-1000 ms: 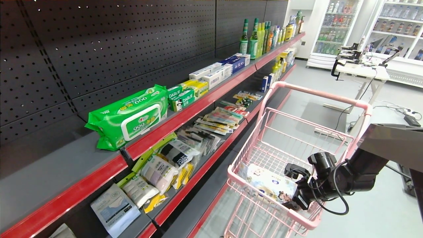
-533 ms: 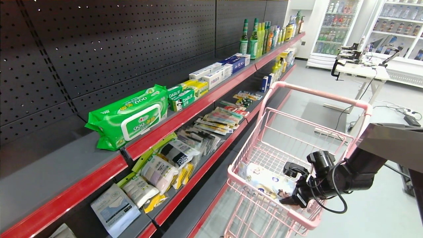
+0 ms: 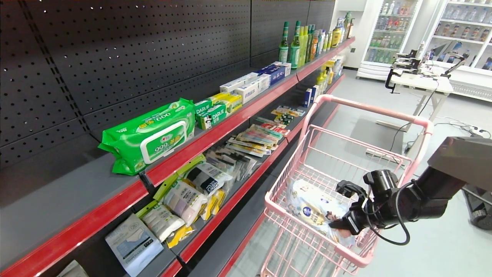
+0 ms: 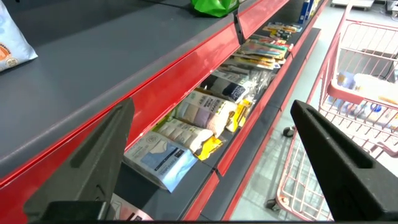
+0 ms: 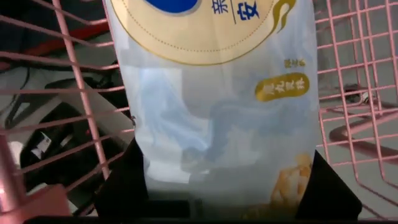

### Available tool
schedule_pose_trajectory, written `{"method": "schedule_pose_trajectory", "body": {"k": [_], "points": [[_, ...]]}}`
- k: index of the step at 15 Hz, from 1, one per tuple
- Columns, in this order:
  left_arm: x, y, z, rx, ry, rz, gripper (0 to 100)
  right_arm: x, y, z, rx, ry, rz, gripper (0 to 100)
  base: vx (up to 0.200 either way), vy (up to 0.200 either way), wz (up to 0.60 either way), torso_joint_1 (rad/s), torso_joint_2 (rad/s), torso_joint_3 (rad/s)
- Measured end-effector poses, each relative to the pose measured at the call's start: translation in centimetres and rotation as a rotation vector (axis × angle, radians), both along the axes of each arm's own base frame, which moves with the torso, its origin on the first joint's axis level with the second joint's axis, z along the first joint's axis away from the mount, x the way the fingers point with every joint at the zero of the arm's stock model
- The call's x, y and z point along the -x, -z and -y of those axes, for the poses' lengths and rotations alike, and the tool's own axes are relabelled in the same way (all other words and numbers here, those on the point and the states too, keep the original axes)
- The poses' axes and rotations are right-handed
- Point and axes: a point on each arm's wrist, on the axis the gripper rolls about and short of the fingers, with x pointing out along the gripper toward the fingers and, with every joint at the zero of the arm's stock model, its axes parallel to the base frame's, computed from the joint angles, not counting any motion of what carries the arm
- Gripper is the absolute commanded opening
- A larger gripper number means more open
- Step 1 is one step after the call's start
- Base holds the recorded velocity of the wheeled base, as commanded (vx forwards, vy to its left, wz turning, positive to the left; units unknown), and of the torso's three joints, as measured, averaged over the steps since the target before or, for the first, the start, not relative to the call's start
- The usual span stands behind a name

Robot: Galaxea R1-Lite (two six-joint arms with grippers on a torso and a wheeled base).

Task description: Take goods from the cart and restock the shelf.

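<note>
A white and blue soft pack stands tilted inside the pink cart, its lower end held in my right gripper, which is shut on it near the cart's near rim. In the right wrist view the pack sits between the two dark fingers with pink cart wires behind it. My left gripper is open and holds nothing; it hovers beside the red front edge of the grey top shelf. The cart shows farther off in that view.
On the top shelf lie a green wipes pack, toothpaste boxes and bottles farther along. The lower shelf holds several packets. A bare grey stretch lies on my side of the green pack. A white bag lies on the shelf.
My right gripper has risen slightly and shifted right, tilting the pack up from lying flat on the cart floor. The shelf goods have not moved.
</note>
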Motion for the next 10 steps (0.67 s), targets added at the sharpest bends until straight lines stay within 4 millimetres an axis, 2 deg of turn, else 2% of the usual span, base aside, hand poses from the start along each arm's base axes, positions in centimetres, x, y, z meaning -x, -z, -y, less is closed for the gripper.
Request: {"method": "schedule_pose_trajectory", "body": {"k": [3, 5, 10], "points": [[0.0, 0.0, 0.0, 0.0, 0.0, 0.0, 100, 1.9, -5.8, -1.7, -0.031, 0.184, 0.051, 0, 0.0, 0.0, 0.0, 0.0, 0.0, 0.0], [0.0, 0.0, 0.0, 0.0, 0.0, -0.001, 100, 3.9, -9.4, -2.2, -0.026, 0.254, 0.121, 0, 0.0, 0.0, 0.0, 0.0, 0.0, 0.0], [0.0, 0.0, 0.0, 0.0, -0.001, 0.0, 100, 11.6, -15.9, -1.4, 0.011, 0.354, 0.286, 0, 0.0, 0.0, 0.0, 0.0, 0.0, 0.0]]}}
